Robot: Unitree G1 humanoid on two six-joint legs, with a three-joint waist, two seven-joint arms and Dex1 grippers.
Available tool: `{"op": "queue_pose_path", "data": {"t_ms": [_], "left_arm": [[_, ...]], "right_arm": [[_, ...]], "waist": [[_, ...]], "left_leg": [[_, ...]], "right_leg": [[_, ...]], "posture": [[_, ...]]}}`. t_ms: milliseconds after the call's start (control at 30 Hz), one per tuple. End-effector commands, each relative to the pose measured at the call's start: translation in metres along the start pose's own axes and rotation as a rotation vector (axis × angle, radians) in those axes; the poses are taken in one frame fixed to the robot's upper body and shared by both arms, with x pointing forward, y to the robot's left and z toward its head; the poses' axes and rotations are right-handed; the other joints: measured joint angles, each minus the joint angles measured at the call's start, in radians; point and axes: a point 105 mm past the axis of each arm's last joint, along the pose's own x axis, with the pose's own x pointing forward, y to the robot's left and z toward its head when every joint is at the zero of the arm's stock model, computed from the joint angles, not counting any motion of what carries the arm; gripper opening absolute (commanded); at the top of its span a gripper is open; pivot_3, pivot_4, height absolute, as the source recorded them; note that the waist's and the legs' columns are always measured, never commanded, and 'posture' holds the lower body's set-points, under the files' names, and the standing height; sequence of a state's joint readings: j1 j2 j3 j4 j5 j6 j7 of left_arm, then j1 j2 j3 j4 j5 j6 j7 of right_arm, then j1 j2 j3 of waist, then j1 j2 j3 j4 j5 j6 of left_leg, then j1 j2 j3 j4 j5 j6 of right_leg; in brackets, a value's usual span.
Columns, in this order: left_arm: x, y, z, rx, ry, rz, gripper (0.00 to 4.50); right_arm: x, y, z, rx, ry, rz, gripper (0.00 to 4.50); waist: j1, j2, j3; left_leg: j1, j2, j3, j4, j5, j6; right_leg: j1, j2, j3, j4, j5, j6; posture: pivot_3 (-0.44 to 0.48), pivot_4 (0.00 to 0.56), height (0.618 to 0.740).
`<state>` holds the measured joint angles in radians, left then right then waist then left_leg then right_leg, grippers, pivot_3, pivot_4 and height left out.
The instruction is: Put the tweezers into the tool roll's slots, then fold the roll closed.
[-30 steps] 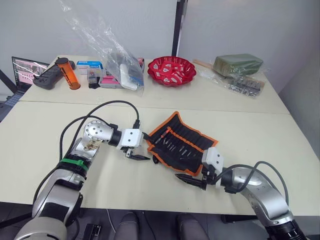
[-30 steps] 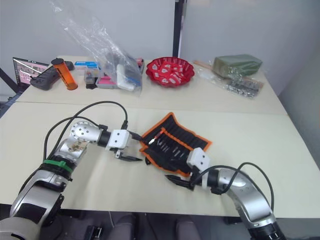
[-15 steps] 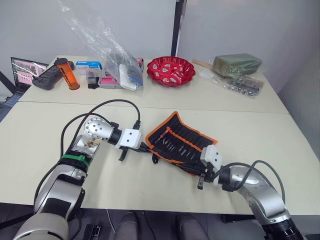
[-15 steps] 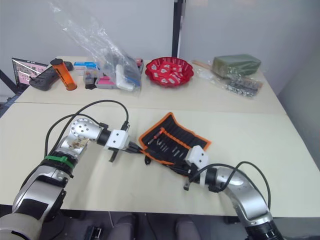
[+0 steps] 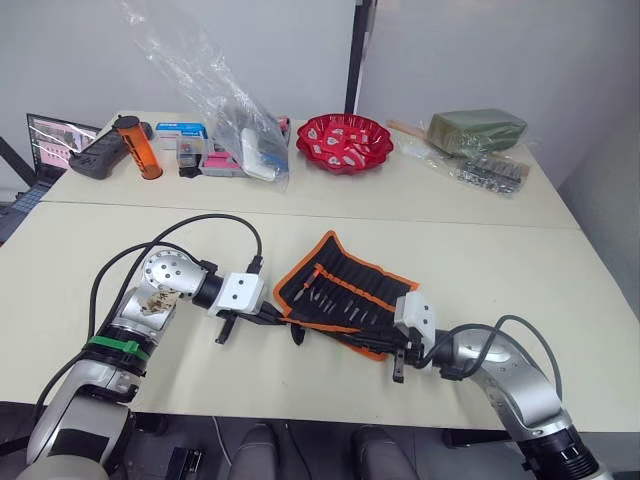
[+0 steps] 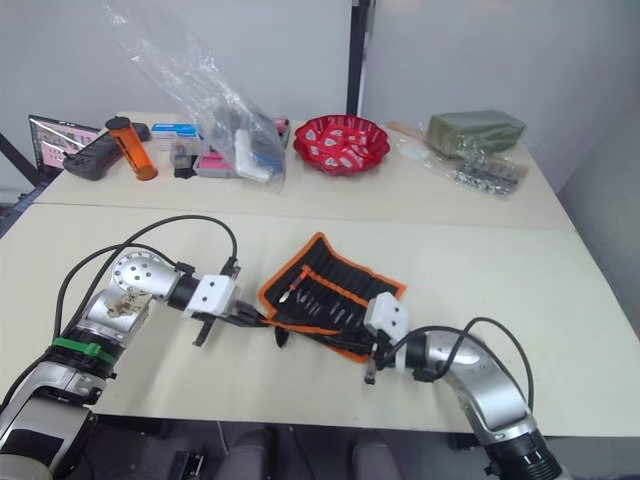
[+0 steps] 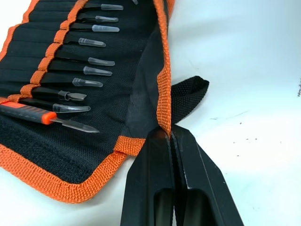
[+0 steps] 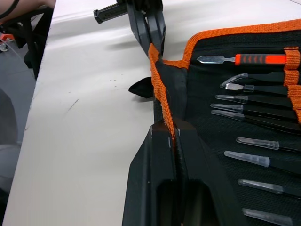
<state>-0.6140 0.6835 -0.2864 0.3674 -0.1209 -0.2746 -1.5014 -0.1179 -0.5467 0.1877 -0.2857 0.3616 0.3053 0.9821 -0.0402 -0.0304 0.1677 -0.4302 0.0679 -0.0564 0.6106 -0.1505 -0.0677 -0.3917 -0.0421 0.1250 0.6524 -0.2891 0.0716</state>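
Both grippers, left and right, now clamp the orange-bound black fabric tool roll's near edge, having closed since earlier.

Head stereo downward; wrist cameras close on roll.

Bright, even overhead light fills the room, and the pale desk carries only soft, short shadows. The clear plastic bag catches mild glare. Head views are sharp with slight bending toward the edges. In the wrist views the near black jaws blur slightly
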Motion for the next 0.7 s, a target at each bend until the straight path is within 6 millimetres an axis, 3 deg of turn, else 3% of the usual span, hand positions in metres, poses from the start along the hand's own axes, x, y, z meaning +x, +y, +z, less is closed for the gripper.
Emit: {"op": "queue_pose_path", "data": {"t_ms": [33, 100, 367, 700], "left_arm": [[-0.008, 0.037, 0.006, 0.094, 0.005, 0.19, 0.01], [-0.004, 0.05, 0.009, 0.1, -0.016, 0.235, 0.01], [0.009, 0.058, 0.011, 0.113, -0.038, 0.221, 0.01], [0.005, 0.06, 0.009, 0.095, -0.03, 0.227, 0.01]], "right_arm": [[-0.006, -0.003, 0.008, -0.032, -0.014, -0.012, 0.02], [-0.007, -0.004, 0.005, -0.029, -0.008, -0.024, 0.02], [-0.013, -0.019, -0.001, -0.04, 0.016, -0.156, 0.02], [-0.014, -0.03, 0.005, -0.068, -0.001, -0.182, 0.02]], "waist": [[0.007, 0.0, 0.0], [0.011, 0.0, 0.0], [0.003, 0.0, 0.0], [0.0, 0.0, 0.0]], "left_leg": [[0.0, 0.0, 0.0, 0.001, 0.0, 0.0], [0.0, 0.0, 0.0, 0.003, 0.0, 0.0], [0.0, 0.0, 0.0, 0.003, 0.0, 0.0], [0.0, -0.001, 0.0, 0.003, 0.0, 0.0]], "right_leg": [[0.0, 0.0, 0.0, 0.001, 0.0, 0.0], [0.0, 0.0, 0.0, 0.002, 0.0, 0.0], [0.0, 0.0, 0.0, 0.005, 0.0, 0.001], [0.0, 0.0, 0.0, 0.005, 0.0, 0.001]], "posture": [[0.0, 0.15, 0.729], [0.0, 0.15, 0.729], [0.0, 0.15, 0.729], [0.0, 0.15, 0.729]]}}
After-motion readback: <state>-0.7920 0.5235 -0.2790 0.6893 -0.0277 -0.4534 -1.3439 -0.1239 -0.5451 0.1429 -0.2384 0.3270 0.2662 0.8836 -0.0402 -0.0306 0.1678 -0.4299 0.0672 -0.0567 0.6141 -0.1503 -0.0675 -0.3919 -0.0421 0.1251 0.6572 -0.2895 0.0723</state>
